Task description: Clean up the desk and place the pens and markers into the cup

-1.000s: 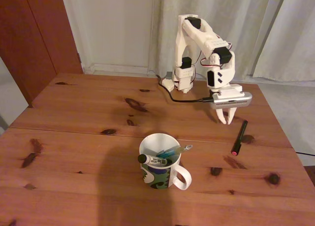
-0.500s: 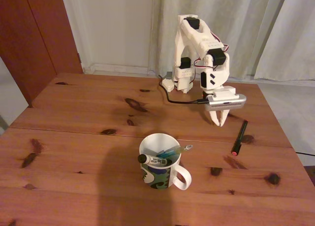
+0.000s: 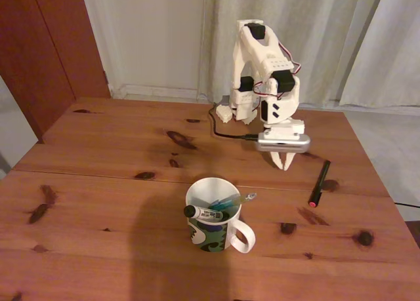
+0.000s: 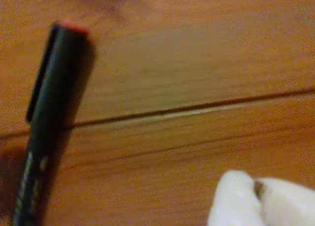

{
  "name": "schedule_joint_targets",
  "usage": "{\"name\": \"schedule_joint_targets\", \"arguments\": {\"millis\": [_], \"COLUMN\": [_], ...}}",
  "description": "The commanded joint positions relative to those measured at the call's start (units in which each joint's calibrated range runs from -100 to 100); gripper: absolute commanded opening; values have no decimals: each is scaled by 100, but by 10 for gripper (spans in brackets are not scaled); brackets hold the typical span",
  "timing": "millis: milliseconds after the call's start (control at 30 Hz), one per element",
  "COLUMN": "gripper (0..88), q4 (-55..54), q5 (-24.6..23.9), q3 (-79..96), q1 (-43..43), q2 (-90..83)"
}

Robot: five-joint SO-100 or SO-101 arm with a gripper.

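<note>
In the fixed view the white two-finger gripper (image 3: 283,162) hangs tips-down over the reddish-brown plank desk (image 3: 98,183), fingers together and empty. The slim black pen with a pink-red end (image 3: 319,183) lies just to its right, running far-to-near, red end nearest. The camouflage-patterned white mug (image 3: 213,215) sits near-left, holding a black-capped white marker (image 3: 203,214) and a teal pen (image 3: 226,201).

In the wrist view the pen (image 4: 47,122) lies left of the pressed-together fingertips (image 4: 258,201), across the plank seam.
</note>
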Motion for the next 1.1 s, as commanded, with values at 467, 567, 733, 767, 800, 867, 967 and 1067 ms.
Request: {"name": "schedule_joint_targets", "arguments": {"millis": [467, 567, 733, 767, 800, 867, 967, 1067], "gripper": [180, 222, 224, 224, 224, 224, 224, 224], "q4": [-104, -181, -301, -301, -301, -301, -301, -293], "q5": [-1135, -1135, -1145, -1145, -1145, -1151, -1344, -1517], "q3": [-495, -756, -1360, -1469, -1568, -1784, -2172, -2515], "q1": [-10, -82, -331, -372, -404, -468, -581, -717], "q2": [-7, 233, 919, 1044, 1151, 1383, 1755, 2012]}}
